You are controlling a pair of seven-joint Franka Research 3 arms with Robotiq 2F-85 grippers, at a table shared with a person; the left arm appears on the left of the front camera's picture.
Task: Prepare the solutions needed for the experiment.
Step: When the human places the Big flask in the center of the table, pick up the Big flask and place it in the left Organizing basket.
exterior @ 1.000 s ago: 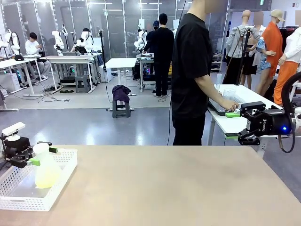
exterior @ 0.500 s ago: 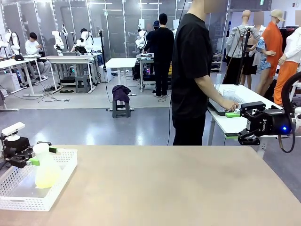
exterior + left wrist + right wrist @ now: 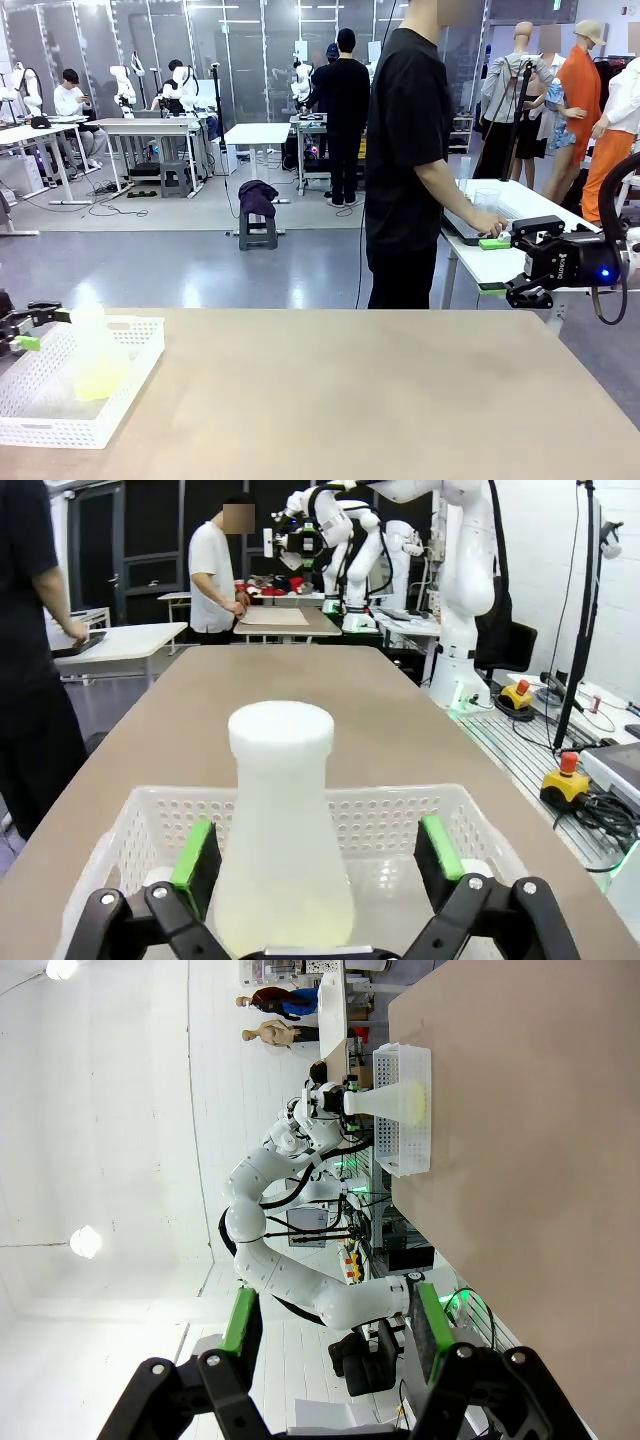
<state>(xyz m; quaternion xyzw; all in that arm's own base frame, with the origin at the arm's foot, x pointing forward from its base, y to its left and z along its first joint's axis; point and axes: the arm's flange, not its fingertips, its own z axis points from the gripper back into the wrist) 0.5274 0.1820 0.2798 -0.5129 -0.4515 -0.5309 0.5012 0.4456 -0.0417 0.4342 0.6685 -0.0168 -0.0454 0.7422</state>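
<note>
A cloudy white conical flask (image 3: 93, 352) stands upright in a white perforated basket (image 3: 120, 400) at the table's left end. A shallow layer of pale yellow solution (image 3: 98, 382) lies in its bottom. My left gripper (image 3: 42, 328) hangs open just left of the flask, at neck height. In the left wrist view the flask (image 3: 280, 810) fills the gap ahead of the left gripper (image 3: 318, 852), whose green pads (image 3: 197, 854) stand wide on either side, and the solution (image 3: 285, 920) shows low down. My right gripper (image 3: 497, 266) is open and empty beyond the table's far right corner.
A person in black stands past the table's far edge, turned to a side table (image 3: 500, 262) with a hand (image 3: 488, 224) on it. In the right wrist view the basket (image 3: 405, 1110) is far off beyond the right gripper (image 3: 335, 1325). The brown tabletop (image 3: 350, 400) is bare right of the basket.
My left gripper has drawn back to the left, from around the flask's neck to beside it. The flask stays in the basket. The right arm has not moved.
</note>
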